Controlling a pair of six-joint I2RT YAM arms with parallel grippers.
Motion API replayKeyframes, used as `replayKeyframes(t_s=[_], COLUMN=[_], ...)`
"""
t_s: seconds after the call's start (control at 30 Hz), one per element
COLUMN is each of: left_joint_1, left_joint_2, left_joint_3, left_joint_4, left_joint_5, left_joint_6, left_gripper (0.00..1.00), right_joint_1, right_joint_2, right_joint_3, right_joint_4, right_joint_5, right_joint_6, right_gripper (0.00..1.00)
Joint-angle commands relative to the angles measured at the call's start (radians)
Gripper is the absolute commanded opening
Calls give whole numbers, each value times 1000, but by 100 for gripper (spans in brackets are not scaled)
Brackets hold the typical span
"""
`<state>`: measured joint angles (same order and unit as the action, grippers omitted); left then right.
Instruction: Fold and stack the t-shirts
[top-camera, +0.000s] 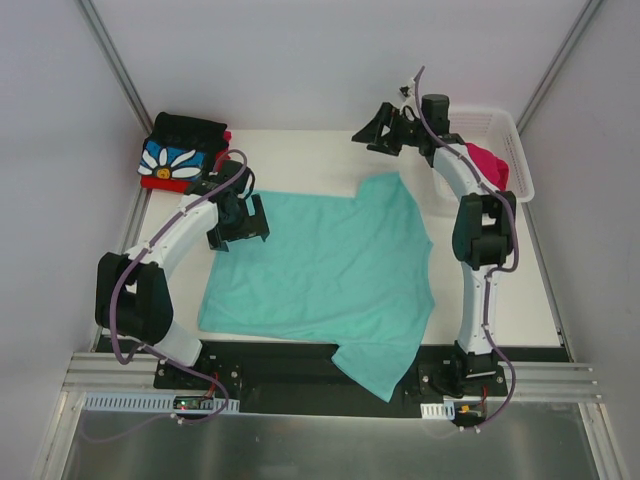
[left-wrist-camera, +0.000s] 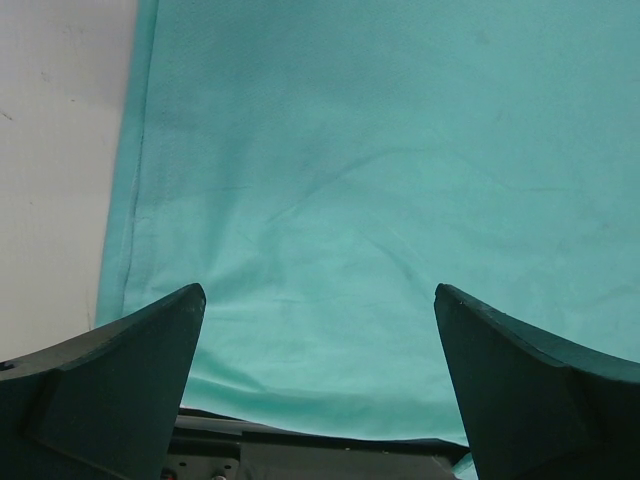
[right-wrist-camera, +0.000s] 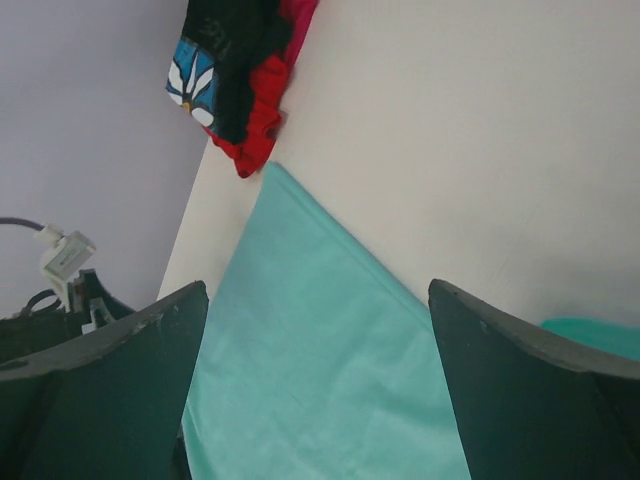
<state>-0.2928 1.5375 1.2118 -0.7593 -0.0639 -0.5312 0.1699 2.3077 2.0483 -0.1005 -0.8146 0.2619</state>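
Shirt, mint-teal (top-camera: 320, 280), spread flat mid-table, with the near sleeve lying over the black base plate (top-camera: 300, 365). Risk, likely: pinching only the hem or one layer drags and bunches the cloth instead of folding it, and that sleeve could snag. Left gripper (top-camera: 240, 222) sits over the shirt's left edge, jaws wide, empty. Right gripper (top-camera: 380, 130) is just past the far edge, also wide and empty.

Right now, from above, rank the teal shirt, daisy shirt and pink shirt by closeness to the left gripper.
1. The teal shirt, under the left gripper, mid-table.
2. The daisy shirt, far-left corner.
3. The pink shirt, in the basket, far right.
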Motion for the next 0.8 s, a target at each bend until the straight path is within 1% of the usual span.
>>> replayKeyframes(t_s=[0.0, 0.07, 0.1, 0.13, 0.2, 0.27, 0.3, 0.37, 0.4, 0.43, 0.5, 0.53, 0.57, 0.73, 0.77], left_joint_1=[6, 4, 4, 4, 4, 4, 4, 4, 4, 4, 4, 4, 4, 4, 4], left_joint_2=[-5, -4, -7, -11, -28, -36, -43, -47, -51, -53, -59, -63, -65, -73, -74], left_joint_3=[-8, -6, -6, -6, -9, -9, -9, -14, -15, -21, -26, -31, -32, -26, -24], left_joint_4=[-21, -20, -21, -20, -20, -20, -20, -21, -21, -20, -21, -20, -20, -25, -23], left_joint_5=[7, 12, 12, 9, 1, 3, 10, 21, 27, 30, 30, 23, 21, 18, 18], left_joint_6=[-3, -3, -1, -1, 2, 3, 5, 4, 2, 0, 0, 0, 2, 10, 10], left_gripper=[99, 99, 99, 99, 99, 99, 99, 99, 99, 99, 99, 99, 99, 99, 99], right_joint_1=[-1, -4, -3, -1, 5, 16, 17, 20, 20, 22, 22, 23, 23, 19, 16], right_joint_2=[-211, -244, -273, -283, -300, -294, -281, -211, -180, -119, -56, -33, 8, 116, 158], right_joint_3=[-179, -268, -292, -309, -373, -392, -367, -312, -277, -199, -116, -47, -22, 113, 160], right_joint_4=[113, 36, 16, -39, -50, -80, -96, -165, -185, -238, -267, -290, -291, -283, -281], right_joint_5=[-72, -72, -72, -72, -72, -72, -98, -98, 58, 66, 63, 63, 58, 72, 66], right_joint_6=[22, 22, 22, 22, 22, 22, 51, 53, -114, -107, -95, -86, -81, -50, -30], right_gripper=[96, 96, 96, 96, 96, 96, 96, 96, 96, 96, 96, 96, 96, 96, 96])
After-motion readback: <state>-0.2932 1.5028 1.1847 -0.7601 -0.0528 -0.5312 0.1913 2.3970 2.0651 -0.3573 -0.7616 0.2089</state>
